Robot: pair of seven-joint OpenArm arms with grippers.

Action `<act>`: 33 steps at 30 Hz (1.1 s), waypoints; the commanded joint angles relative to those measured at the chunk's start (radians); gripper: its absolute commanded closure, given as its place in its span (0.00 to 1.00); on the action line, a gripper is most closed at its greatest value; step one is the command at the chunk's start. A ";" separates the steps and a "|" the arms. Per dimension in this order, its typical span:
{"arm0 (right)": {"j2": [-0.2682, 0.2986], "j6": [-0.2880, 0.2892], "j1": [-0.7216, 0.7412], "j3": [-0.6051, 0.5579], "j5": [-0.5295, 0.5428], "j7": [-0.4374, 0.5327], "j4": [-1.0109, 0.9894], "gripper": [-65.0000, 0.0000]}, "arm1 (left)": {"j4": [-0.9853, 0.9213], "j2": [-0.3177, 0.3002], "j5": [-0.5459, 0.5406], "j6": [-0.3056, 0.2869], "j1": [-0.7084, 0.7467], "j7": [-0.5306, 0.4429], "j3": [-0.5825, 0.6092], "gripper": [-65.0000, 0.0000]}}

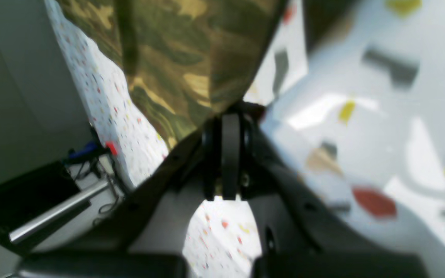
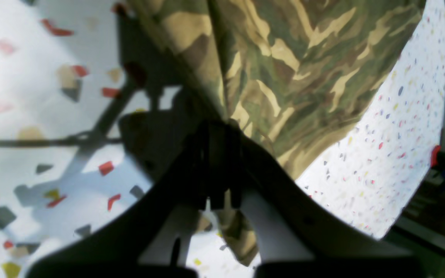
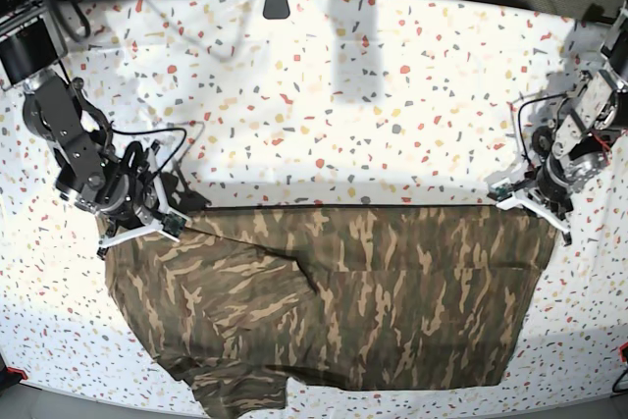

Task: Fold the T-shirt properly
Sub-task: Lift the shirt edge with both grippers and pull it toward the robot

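Note:
The camouflage T-shirt lies spread across the near half of the table, its far edge pulled into a straight line between my two grippers. My right gripper is at the cloth's far left corner and my left gripper is at its far right corner. In the right wrist view the right gripper is shut on the T-shirt, which fans out from the fingertips. The left wrist view shows the left gripper shut on a corner of the T-shirt.
The speckled white table stretches behind the shirt. A small dark object sits at the far edge, with cables behind it. A red clamp marks a table edge. The shirt's lower left part reaches the front edge.

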 commanded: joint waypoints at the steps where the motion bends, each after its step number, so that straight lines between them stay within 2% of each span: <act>1: 0.036 -0.016 0.006 0.011 -0.019 -0.021 0.023 1.00 | 0.017 -0.040 -0.014 -0.008 -0.002 0.052 -0.006 1.00; 6: 0.085 -0.018 -0.102 0.011 -0.019 -0.021 0.089 1.00 | 0.145 -0.101 -0.032 0.010 0.078 0.061 -0.006 1.00; 8: 0.108 -0.029 -0.156 0.011 -0.019 -0.035 0.126 1.00 | 0.202 -0.121 -0.033 0.034 0.119 0.118 -0.006 1.00; 11: 0.158 -0.074 -0.247 0.011 -0.019 -0.051 0.182 1.00 | 0.273 -0.153 -0.031 0.083 0.181 0.204 -0.006 1.00; 14: 0.216 -0.133 -0.327 0.011 -0.018 -0.063 0.217 1.00 | 0.321 -0.192 -0.027 0.114 0.243 0.229 -0.006 1.00; 17: 0.265 -0.161 -0.398 0.011 -0.018 -0.085 0.254 1.00 | 0.360 -0.225 -0.023 0.134 0.311 0.258 -0.006 1.00; 19: 0.285 -0.171 -0.442 0.011 -0.019 -0.096 0.285 1.00 | 0.387 -0.239 0.005 0.169 0.359 0.285 -0.006 1.00; 23: 0.296 -0.176 -0.513 0.011 -0.018 -0.126 0.344 1.00 | 0.441 -0.241 0.086 0.232 0.451 0.336 -0.007 1.00; 25: 0.296 -0.199 -0.543 0.011 -0.019 -0.142 0.366 1.00 | 0.466 -0.241 0.128 0.258 0.495 0.335 -0.007 1.00; 28: 0.296 -0.211 -0.585 0.011 -0.023 -0.149 0.397 1.00 | 0.496 -0.241 0.177 0.286 0.536 0.335 -0.007 1.00; 33: 0.296 -0.211 -0.676 0.012 -0.072 -0.181 0.444 1.00 | 0.541 -0.241 0.196 0.309 0.580 0.378 -0.007 1.00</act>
